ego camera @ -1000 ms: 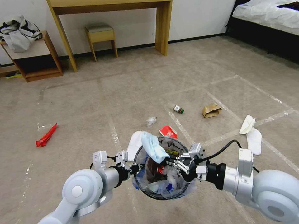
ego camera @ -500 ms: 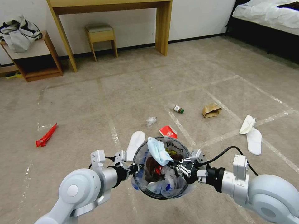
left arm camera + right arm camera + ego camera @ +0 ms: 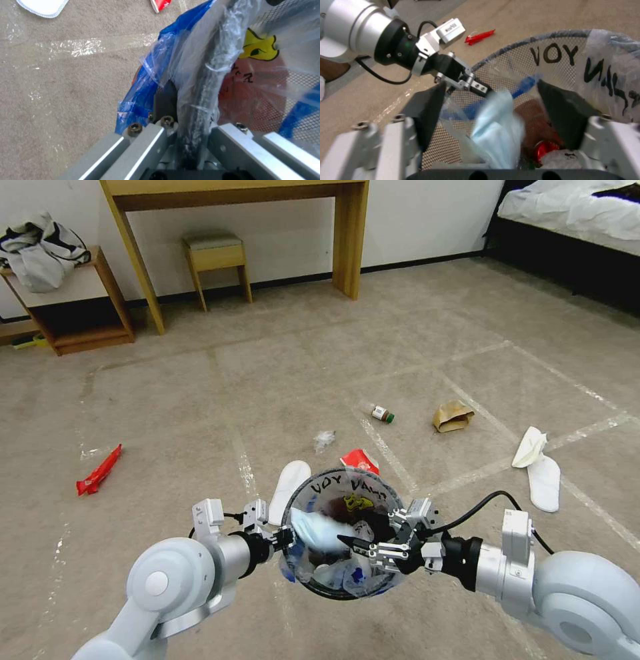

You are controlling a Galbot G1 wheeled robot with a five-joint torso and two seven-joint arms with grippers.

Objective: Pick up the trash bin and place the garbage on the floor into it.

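The trash bin (image 3: 373, 493), round and lined with a clear bag bearing black lettering, hangs low in front of me. My left gripper (image 3: 285, 540) is shut on its near-left rim (image 3: 200, 87), with blue bag edging (image 3: 143, 82) bunched beside the fingers. My right gripper (image 3: 357, 545) is over the bin's mouth, open (image 3: 490, 86), and a pale blue face mask (image 3: 498, 125) lies loose below it inside the bin (image 3: 553, 53). Garbage on the floor (image 3: 200, 400): a red wrapper (image 3: 99, 470), a white slipper (image 3: 289, 491), a red packet (image 3: 360, 460), crumpled clear plastic (image 3: 324, 439), a small bottle (image 3: 382, 413), a brown paper bag (image 3: 453, 415).
One more white slipper lies to the right. A wooden desk (image 3: 233, 193) with a stool (image 3: 215, 253) under it stands at the back wall, a low shelf with clothes (image 3: 60, 293) at back left, a bed (image 3: 573, 213) at back right.
My right gripper dropped lower over the bin and opened. The blue mask left its fingers and fell from the rim into the bin. The left gripper kept its hold.
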